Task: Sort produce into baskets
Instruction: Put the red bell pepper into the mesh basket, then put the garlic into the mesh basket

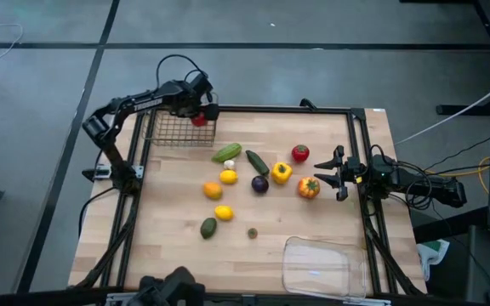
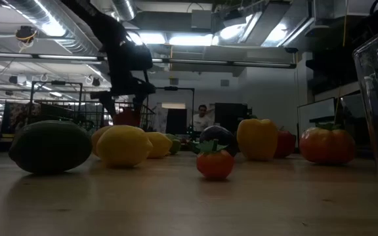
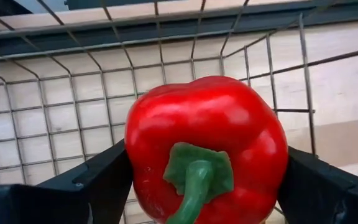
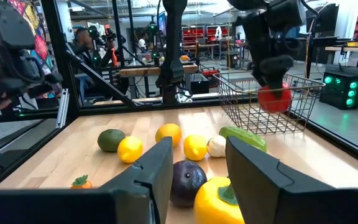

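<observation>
My left gripper [image 1: 199, 117] is at the table's far left, shut on a red bell pepper [image 3: 207, 146] over the square wire-mesh basket [image 1: 177, 129]. In the right wrist view the pepper [image 4: 274, 98] hangs at about the height of the basket's rim [image 4: 263, 84]. My right gripper [image 1: 323, 172] is open and empty at the right side, next to an orange-red tomato [image 1: 309, 188] and a yellow pepper [image 1: 282, 172]. The rest of the produce lies loose on the table's middle. The clear plastic tray [image 1: 317, 268] stands at the near right. My left gripper pinches the red pepper's two opposite sides [image 3: 140, 165] between its two fingers [image 3: 101, 183]. The fingers come from above, pointing down. The pepper's green stem [image 3: 194, 180] faces up toward the wrist. The pepper is lifted clear of the basket's mesh floor.
Loose on the wood are a green cucumber [image 1: 226, 153], a dark zucchini [image 1: 257, 161], a red tomato [image 1: 300, 153], a purple eggplant [image 1: 259, 183], a white garlic [image 1: 229, 165], yellow lemons [image 1: 223, 212], an orange [image 1: 213, 190] and an avocado [image 1: 208, 227]. A person [image 2: 204, 117] is beyond the table.
</observation>
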Controlling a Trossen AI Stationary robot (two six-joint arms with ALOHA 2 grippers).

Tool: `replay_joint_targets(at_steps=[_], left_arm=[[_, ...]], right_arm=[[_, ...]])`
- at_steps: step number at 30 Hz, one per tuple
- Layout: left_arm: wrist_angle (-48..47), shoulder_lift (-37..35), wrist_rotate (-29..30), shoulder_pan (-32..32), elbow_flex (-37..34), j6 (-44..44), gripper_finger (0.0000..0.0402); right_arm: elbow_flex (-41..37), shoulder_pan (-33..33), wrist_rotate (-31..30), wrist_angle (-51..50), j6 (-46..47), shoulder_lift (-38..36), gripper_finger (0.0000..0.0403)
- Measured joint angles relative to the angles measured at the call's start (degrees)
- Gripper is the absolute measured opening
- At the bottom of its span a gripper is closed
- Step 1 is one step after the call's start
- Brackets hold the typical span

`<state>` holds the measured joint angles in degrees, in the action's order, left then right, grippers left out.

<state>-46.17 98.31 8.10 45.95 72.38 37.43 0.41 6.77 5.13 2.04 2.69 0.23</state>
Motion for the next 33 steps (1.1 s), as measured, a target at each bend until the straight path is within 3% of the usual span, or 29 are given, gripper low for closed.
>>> replay_joint_targets(at_steps=[18,23,33], left_arm=[[0.48,1.32,0.03,0.02,0.0,0.78,0.0324],[1.64,1.32,-0.51,0.02,-0.02,-2.67,0.0325],[1.99,1.32,-0.76,0.28,-0.02,-3.34,0.0395]], right_arm=[[0.01,0.02,0.0,0.0,0.01,0.02,0.0147],[-0.01,0.0,0.0,0.0,0.01,0.0,0.0147],[0.0,0.01,0.01,0.0,0.0,0.0,0.0147]])
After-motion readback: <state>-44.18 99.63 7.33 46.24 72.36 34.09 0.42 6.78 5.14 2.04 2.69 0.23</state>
